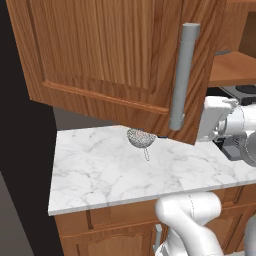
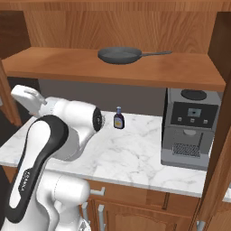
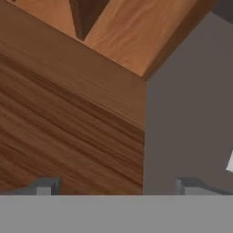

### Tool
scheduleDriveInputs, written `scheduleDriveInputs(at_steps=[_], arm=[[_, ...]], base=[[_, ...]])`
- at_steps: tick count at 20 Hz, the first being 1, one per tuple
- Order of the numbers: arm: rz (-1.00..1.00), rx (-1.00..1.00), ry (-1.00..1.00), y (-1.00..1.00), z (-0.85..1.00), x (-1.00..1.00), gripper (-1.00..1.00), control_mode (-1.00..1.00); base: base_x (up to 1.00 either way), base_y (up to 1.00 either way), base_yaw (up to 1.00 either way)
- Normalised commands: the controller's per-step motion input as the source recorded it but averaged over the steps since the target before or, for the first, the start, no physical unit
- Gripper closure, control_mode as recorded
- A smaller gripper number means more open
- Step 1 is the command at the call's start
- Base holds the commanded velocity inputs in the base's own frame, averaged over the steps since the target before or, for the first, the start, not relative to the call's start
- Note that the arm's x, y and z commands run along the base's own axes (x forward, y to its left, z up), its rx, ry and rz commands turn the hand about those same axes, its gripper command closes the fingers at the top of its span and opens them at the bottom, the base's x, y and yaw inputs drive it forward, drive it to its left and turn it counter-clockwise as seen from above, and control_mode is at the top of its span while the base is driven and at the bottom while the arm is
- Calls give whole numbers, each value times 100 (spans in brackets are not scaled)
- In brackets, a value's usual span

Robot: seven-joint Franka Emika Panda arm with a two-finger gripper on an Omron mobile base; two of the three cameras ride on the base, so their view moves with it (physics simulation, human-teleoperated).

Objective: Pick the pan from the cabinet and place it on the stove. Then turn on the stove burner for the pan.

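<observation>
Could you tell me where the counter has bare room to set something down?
Bare marble counter lies in front of the strainer toward the near edge, and between the small bottle and the coffee machine. It is crowded at the coffee machine's end.

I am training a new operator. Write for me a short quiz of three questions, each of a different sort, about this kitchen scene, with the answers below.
1. True or false: the pan lies on the open cabinet shelf, with its handle pointing to the right in the right base view.
2. Which thing stands on the counter under that shelf, right of the small bottle? A) a toaster B) a coffee machine C) a kettle
3. Fill in: in the hand view the tool has its two tips wide apart, so it is ____.

Key: 1 true; 2 B; 3 open, with nothing between the tips.
</observation>
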Motion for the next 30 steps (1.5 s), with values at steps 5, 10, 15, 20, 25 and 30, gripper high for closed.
scheduleDriveInputs(at_steps=[5, 10, 15, 20, 25, 30], arm=[[16, 0, -3, 84, -12, -91, -100, -100], [16, -2, -3, 86, -12, -80, -100, -100], [9, -3, 0, 100, -8, -26, -100, -100], [5, -1, 0, 100, -6, -4, -100, -100], [1, 0, -3, 87, -15, -9, -100, -100], [0, 0, -15, 39, -8, 0, -100, -100]], base=[[0, 0, 0], [0, 0, 0], [0, 0, 0], [0, 0, 0], [0, 0, 0], [0, 0, 0]])
